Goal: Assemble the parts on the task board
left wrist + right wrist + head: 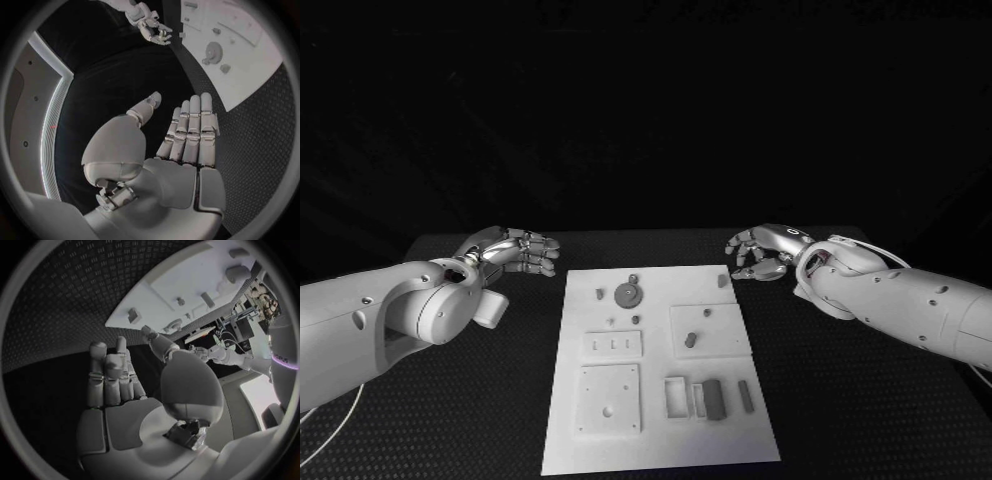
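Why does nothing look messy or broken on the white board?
Nothing stands out. The small grey parts lie neatly on the white board, which sits flat on the table. The left hand and right hand hover beside it, holding nothing.

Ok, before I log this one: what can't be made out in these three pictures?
- Head view: the parts on the task board are too small to tell their shapes or whether they lie loose or sit in slots.
- Head view: the left robot hand is partly hidden by its own wrist.
- Left wrist view: the far end of the task board is cut off by the circle's rim.
- Right wrist view: that robot hand covers part of the board edge.
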Available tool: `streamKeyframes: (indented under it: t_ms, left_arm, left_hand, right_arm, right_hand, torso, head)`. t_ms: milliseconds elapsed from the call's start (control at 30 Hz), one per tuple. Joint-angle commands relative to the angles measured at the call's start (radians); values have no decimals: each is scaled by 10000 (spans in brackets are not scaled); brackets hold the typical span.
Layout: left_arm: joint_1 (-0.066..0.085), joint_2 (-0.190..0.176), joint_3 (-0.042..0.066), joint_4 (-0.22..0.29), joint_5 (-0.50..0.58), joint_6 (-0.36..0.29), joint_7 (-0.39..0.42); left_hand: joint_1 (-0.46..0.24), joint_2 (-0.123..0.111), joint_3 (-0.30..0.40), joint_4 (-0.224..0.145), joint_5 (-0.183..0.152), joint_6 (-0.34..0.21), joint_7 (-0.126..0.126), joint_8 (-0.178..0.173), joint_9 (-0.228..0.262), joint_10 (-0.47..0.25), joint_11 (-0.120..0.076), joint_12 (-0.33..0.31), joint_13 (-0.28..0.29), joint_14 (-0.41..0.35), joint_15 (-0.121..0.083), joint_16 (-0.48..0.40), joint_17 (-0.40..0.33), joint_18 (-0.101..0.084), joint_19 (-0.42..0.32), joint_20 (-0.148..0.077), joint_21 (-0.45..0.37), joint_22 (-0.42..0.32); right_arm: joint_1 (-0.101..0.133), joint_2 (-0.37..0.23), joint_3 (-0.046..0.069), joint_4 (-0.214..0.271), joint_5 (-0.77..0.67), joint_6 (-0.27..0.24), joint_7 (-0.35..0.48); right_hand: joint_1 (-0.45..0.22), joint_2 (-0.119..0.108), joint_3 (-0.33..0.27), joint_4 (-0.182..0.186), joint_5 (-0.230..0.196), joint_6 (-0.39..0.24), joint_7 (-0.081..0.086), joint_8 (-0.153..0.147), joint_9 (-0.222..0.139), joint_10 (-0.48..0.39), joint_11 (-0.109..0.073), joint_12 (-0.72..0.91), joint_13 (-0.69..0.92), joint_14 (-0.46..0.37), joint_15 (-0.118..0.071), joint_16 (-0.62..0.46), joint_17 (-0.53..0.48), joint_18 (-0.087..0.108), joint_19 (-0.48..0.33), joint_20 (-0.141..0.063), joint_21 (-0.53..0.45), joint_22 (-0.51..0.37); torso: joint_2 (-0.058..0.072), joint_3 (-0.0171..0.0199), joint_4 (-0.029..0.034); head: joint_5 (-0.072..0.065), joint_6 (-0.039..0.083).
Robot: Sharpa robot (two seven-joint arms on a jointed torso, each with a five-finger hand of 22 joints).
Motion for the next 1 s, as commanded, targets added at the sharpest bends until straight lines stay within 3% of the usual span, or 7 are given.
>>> streamKeyframes:
  t_ms: [33, 333, 567, 667, 767, 1000]
  left_arm:
    - [-7, 29, 5, -1, -60, 181, 139]
    - [-22, 33, 5, -4, -62, 212, 129]
    - [-22, 49, 5, 17, -66, 230, 125]
    - [-22, 41, 5, 31, -68, 250, 105]
    - [-22, 32, 5, 34, -68, 245, 100]
    - [-22, 29, 5, 32, -68, 256, 84]
  left_hand:
    - [-38, 23, 9, -51, -57, 7, 88, -14, -18, 34, 1, 21, 9, 73, -14, -54, 11, 94, 11, -17, -50, 15]
    - [-40, 24, 8, -53, -57, 2, 91, -18, -20, 23, 6, 13, 9, 73, -13, -64, 19, 94, 10, -16, -53, 17]
    - [-43, 27, 7, -52, -57, 1, 92, -19, -21, 19, 8, 10, 9, 72, -12, -69, 24, 93, 9, -15, -55, 19]
    - [-46, 30, 6, -51, -57, 0, 93, -19, -22, 17, 10, 8, 9, 72, -11, -72, 27, 93, 9, -15, -57, 19]
    - [-48, 30, 5, -50, -57, 0, 93, -20, -22, 15, 11, 6, 9, 72, -11, -75, 29, 92, 8, -14, -58, 20]
    - [-58, 32, 2, -46, -58, -2, 95, -21, -24, 10, 14, 2, 10, 70, -9, -83, 36, 90, 6, -12, -62, 21]
  right_arm:
    - [-95, 148, -12, -258, -216, 299, 159]
    - [-337, 459, -19, -653, -219, 413, 191]
    - [-437, 684, -21, -869, -215, 397, 197]
    - [-518, 766, -20, -905, -135, 382, 220]
    - [-572, 817, -20, -953, -26, 377, 217]
    - [-609, 900, -20, -1131, 23, 382, 199]
  right_hand:
    - [41, -125, -9, 87, 13, 159, 163, 22, 6, 302, -44, 175, 145, -61, -62, -1, -20, 531, 23, 47, -73, 108]
    - [49, -143, -45, 153, 14, 149, 136, 26, 2, 355, -79, 265, 333, -82, -99, 5, -44, 531, 24, 54, -99, 102]
    - [95, -91, -103, 212, 16, 192, 78, 55, 9, 633, -153, 592, 757, -75, -170, 35, -71, 531, 55, 47, -114, 104]
    - [157, -108, -248, 215, 24, 230, -64, 57, 7, 996, -297, 1634, 1927, -27, -297, 51, -114, 531, 137, 35, -132, 90]
    - [207, 25, -315, 233, 9, 312, -118, 71, 9, 833, -361, 2658, 3107, 53, -374, 124, -113, 531, 244, -2, -102, 106]
    - [194, 213, -326, 235, 8, 406, -118, 53, -5, 212, -383, 3815, 4619, 98, -389, 240, -95, 531, 304, -57, -56, 163]
  torso:
    - [-15, -21, 23]
    - [-18, -29, 38]
    - [-19, -47, 10]
    - [-22, -41, 28]
    - [-25, -44, 41]
    - [-35, -57, 34]
  head:
    - [-25, -26]
    - [-30, -68]
    - [-39, -64]
    - [-18, -83]
    - [-16, -113]
    - [-9, -121]
